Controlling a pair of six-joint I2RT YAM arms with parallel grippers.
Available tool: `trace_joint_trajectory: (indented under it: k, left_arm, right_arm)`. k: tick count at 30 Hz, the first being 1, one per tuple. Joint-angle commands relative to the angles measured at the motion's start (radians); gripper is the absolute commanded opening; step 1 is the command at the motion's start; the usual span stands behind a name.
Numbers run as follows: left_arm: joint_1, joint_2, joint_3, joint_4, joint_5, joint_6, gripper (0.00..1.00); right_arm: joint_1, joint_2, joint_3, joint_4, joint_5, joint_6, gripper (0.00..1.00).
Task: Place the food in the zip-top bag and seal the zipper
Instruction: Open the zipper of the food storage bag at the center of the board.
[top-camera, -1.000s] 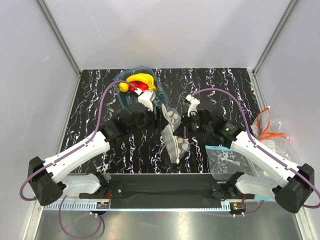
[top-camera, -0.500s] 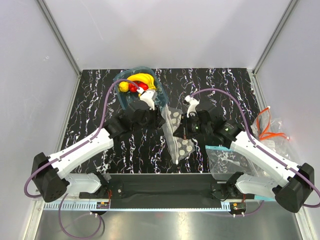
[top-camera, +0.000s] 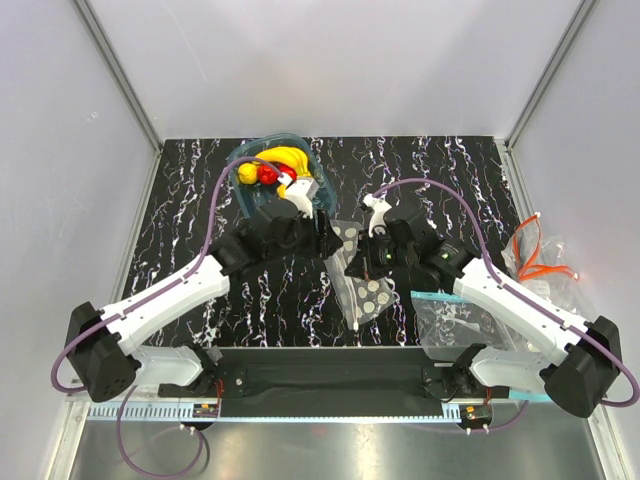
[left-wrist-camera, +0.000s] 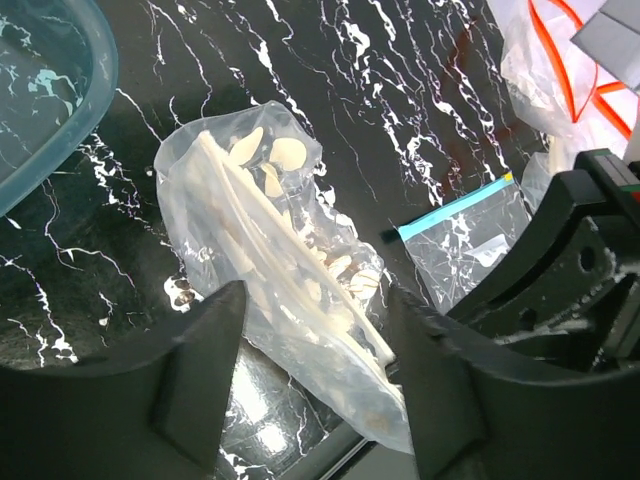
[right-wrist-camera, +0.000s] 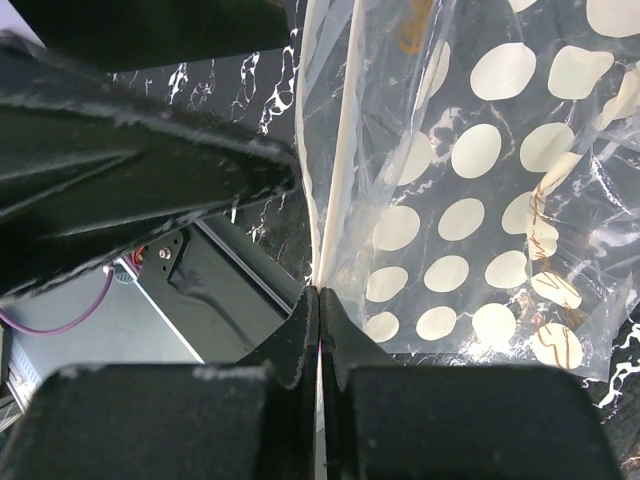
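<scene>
The polka-dot zip-top bag (top-camera: 357, 283) hangs above the table's middle front, and no food shows inside it. My right gripper (top-camera: 360, 262) is shut on its pale zipper strip (right-wrist-camera: 336, 170); the fingertips (right-wrist-camera: 319, 297) pinch the strip's edge. My left gripper (top-camera: 327, 240) is open and empty just left of the bag's upper end. In the left wrist view the bag (left-wrist-camera: 262, 235) lies between and beyond the spread jaws. The food, a yellow banana bunch (top-camera: 289, 158), red pieces (top-camera: 268, 174) and a yellow lemon piece (top-camera: 246, 173), sits in a teal-rimmed container (top-camera: 243, 153) at the back.
A plain clear bag with a teal strip (top-camera: 450, 320) lies at the front right, also in the left wrist view (left-wrist-camera: 468, 238). A clear bag with orange trim (top-camera: 540, 262) lies at the right edge. The container's rim (left-wrist-camera: 70, 120) shows left of the polka-dot bag.
My left gripper has moved slightly right beside the bag's upper end. My right gripper has barely moved, and the bag has spread out.
</scene>
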Motion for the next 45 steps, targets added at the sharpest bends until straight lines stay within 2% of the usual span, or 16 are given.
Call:
trace_joint_trajectory:
  k: [1,10,18,27,31,35,37,40,41,45]
  left_arm:
    - [0.004,0.027,0.037,0.038,0.01,0.012,0.53]
    - [0.004,-0.003,-0.012,0.047,-0.057,0.014,0.51]
    - [0.006,0.014,-0.003,0.01,-0.128,0.029,0.41]
    - [0.01,0.034,-0.009,0.003,-0.148,0.04,0.39]
    - [0.013,0.061,-0.004,0.001,-0.131,0.04,0.28]
    - [0.012,0.054,-0.024,0.013,-0.119,0.037,0.06]
    - [0.012,0.049,-0.026,0.013,-0.113,0.04,0.01]
    - [0.014,0.032,-0.029,0.018,-0.074,0.037,0.0]
    - [0.014,0.021,-0.032,0.025,-0.059,0.035,0.0]
    - [0.015,-0.028,-0.024,0.035,0.015,0.014,0.0]
  right_arm:
    - [0.01,0.003,0.045,0.018,0.004,-0.017,0.0]
    - [0.011,-0.014,0.041,0.021,0.015,-0.008,0.0]
    - [0.011,-0.023,0.041,0.023,0.012,0.002,0.0]
    - [0.013,-0.022,0.046,0.028,0.008,0.006,0.0]
    - [0.013,-0.016,0.058,0.002,0.041,-0.004,0.0]
    - [0.016,0.003,0.075,-0.061,0.136,-0.012,0.0]
    - [0.018,0.018,0.081,-0.08,0.162,-0.026,0.0]
    - [0.019,0.041,0.089,-0.098,0.202,-0.034,0.0]
    - [0.021,0.049,0.092,-0.101,0.211,-0.037,0.01]
    - [0.025,0.079,0.107,-0.107,0.225,-0.053,0.21]
